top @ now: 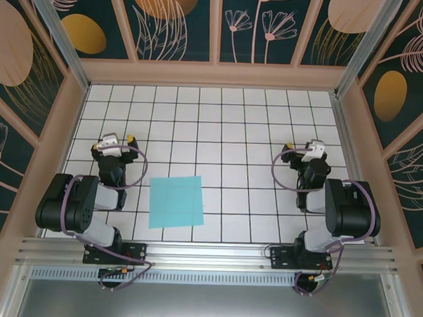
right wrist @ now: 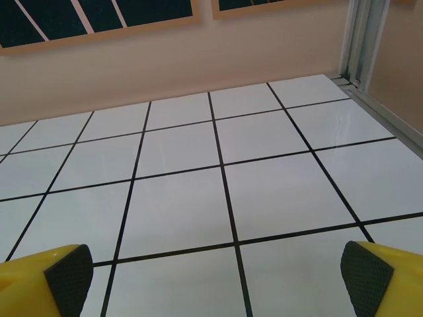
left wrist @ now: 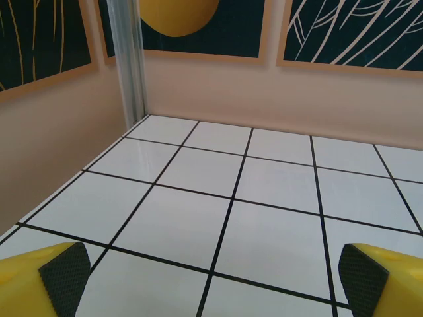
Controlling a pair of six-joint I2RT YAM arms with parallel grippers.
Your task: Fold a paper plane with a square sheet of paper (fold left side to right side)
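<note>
On either side of square sheet of paper [top: 176, 201], left tool [top: 114, 140] and right tool [top: 305, 146] gape wide, empty.

flat turquoise square sheet of paper [top: 176, 201], unfolded, near-centre table

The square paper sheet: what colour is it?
The square sheet of paper is plain light turquoise, best seen in the top external view.
</note>
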